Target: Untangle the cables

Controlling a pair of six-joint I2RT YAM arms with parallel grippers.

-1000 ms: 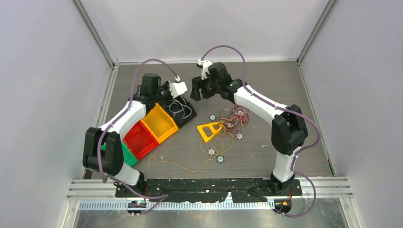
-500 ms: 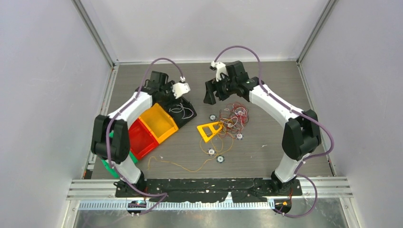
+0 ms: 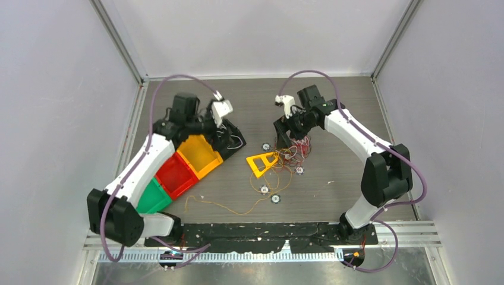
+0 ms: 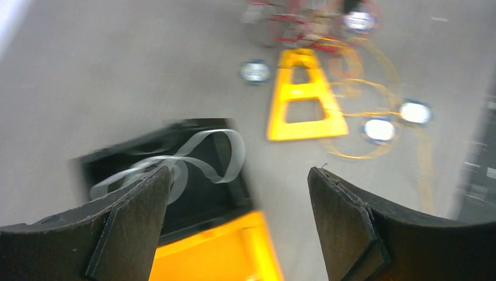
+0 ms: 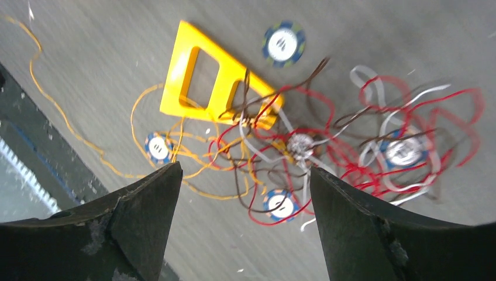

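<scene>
Left fingers (image 4: 131, 225) spread wide with nothing between them, held above the black bin (image 4: 117, 167) and the yellow bin (image 4: 216, 252). Right fingers (image 5: 146, 216) likewise parted and empty, poised over the cables (image 5: 327, 146) without touching them.

Nearest the arm bases, a single orange strand (image 3: 238, 209) lies loose on the table (image 3: 356, 184) and curls up toward two small round discs (image 3: 275, 198). Beyond these a yellow frame (image 3: 262, 162), triangular with two cut-outs, lies flat. Orange loops lie around its near side, and dark and red wires cross the corner that faces the tangle.

Just past the frame, at mid-table, the main tangle gathers red, white, dark and orange wires in one knot, with more discs caught among them.

On the left side a diagonal row of bins runs away from the bases: green bin (image 3: 151, 198), red bin (image 3: 174, 174), yellow bin, then black bin, each against the next. The black bin, farthest, holds a curled white strand (image 4: 199, 158), well apart from the main tangle.
</scene>
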